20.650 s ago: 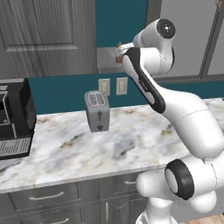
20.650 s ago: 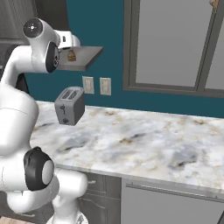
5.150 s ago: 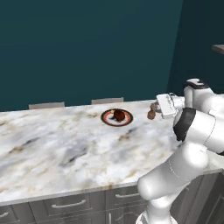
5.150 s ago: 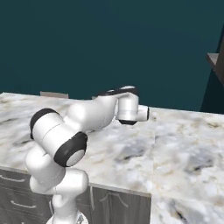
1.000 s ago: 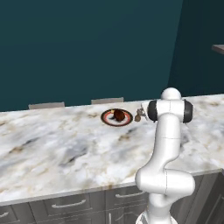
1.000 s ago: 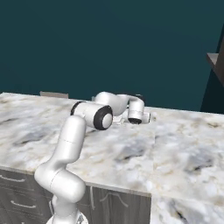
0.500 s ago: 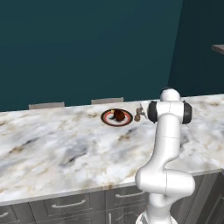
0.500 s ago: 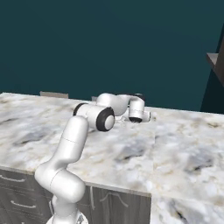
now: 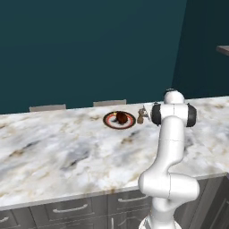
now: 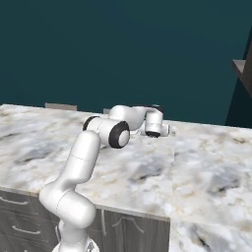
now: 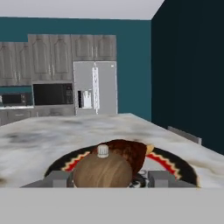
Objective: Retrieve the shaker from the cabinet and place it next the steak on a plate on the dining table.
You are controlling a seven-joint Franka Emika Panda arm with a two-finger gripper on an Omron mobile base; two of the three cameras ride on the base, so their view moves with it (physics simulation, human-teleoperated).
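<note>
So the pincer (image 11: 103, 180) just let go, jaws now parted narrowly around the shaker (image 9: 142, 116), which stands on the counter (image 9: 67, 152) just right of the plate (image 9: 119, 120) and steak (image 9: 121, 117), basically placed, only backing off left.

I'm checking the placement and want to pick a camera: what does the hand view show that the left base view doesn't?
The hand view adds the far kitchen: refrigerator, microwave, wall cabinets. The left base view adds the white arm and the grey drawers. Both show the shaker standing beside the plate with the steak on the marble table.
</note>
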